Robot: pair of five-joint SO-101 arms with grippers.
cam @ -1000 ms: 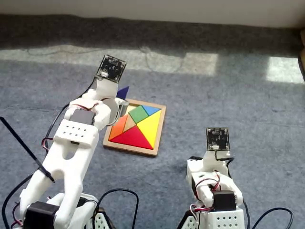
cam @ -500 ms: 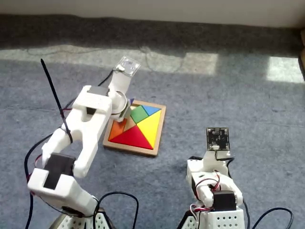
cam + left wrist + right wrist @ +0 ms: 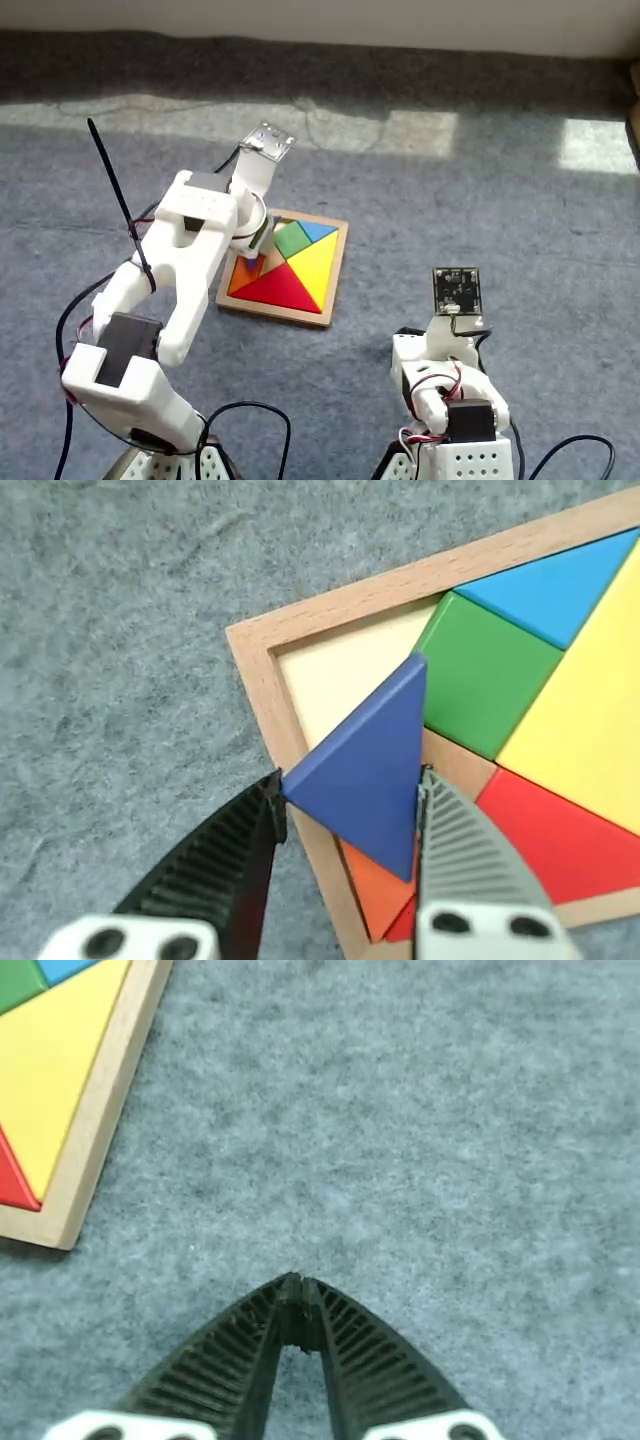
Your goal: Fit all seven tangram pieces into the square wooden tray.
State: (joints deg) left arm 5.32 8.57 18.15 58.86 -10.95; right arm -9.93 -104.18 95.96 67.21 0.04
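My left gripper [image 3: 348,785] is opening around a dark blue triangle [image 3: 365,770], just above the bare corner gap [image 3: 330,675] of the square wooden tray [image 3: 260,695]. Green [image 3: 480,670], light blue [image 3: 545,580], yellow [image 3: 585,720], red [image 3: 550,840] and orange [image 3: 380,885] pieces lie in the tray. In the high view the left arm [image 3: 200,240] reaches over the tray's [image 3: 335,275] far left corner and hides the blue triangle. My right gripper [image 3: 296,1290] is shut on nothing, low over the carpet to the right of the tray [image 3: 95,1120].
Grey carpet [image 3: 480,190] surrounds the tray with open room on every side. A black cable tie [image 3: 110,185] sticks up from the left arm. A sunlit band [image 3: 420,130] crosses the carpet at the back.
The left arm came down over the tray's far left corner, carrying the blue triangle above the gap. Right arm has kept still.
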